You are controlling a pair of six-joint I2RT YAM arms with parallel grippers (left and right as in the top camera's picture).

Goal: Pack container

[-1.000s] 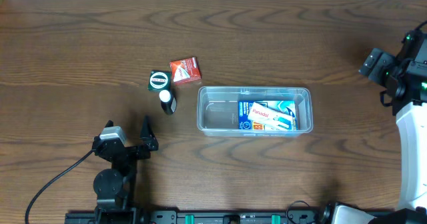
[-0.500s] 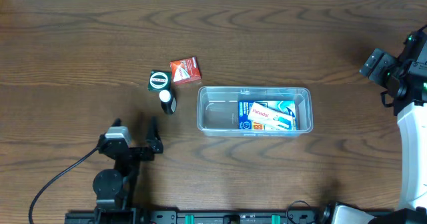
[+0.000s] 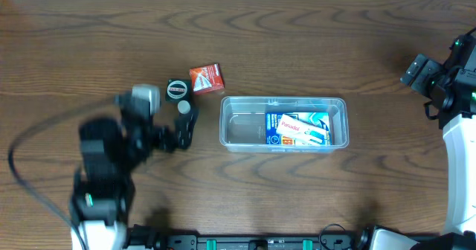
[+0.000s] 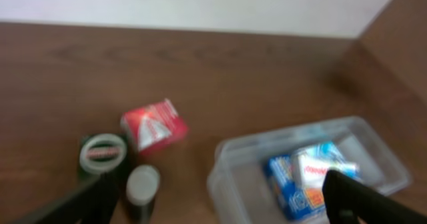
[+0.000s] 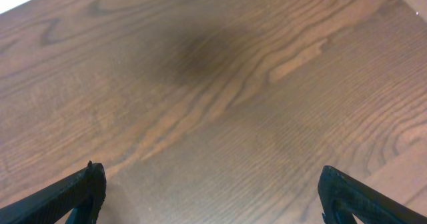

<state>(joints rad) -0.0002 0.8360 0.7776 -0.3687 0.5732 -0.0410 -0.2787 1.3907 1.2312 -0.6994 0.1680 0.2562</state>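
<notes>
The clear plastic container [image 3: 239, 129] lies at the table's middle with a blue and white medicine box [image 3: 297, 129] in its right half. Left of it stand a small black bottle with a white cap [image 3: 185, 110], a square dark-green box with a round white label [image 3: 177, 90] and a red box [image 3: 206, 79]. My left gripper [image 3: 181, 133] is open and empty, just below the bottle. The left wrist view shows the red box [image 4: 153, 124], the dark-green box [image 4: 102, 154], the bottle [image 4: 142, 187] and the container [image 4: 230, 167] between the open fingers [image 4: 220, 204]. My right gripper [image 5: 213, 191] is open over bare wood.
The right arm [image 3: 446, 86] stays at the table's far right edge. The left arm's body [image 3: 104, 168] and its cable are at the front left. A pale wall runs along the table's far edge.
My left arm has swung up from the front edge toward the bottle and the container and shows blurred. The right arm and all the objects have not moved.
</notes>
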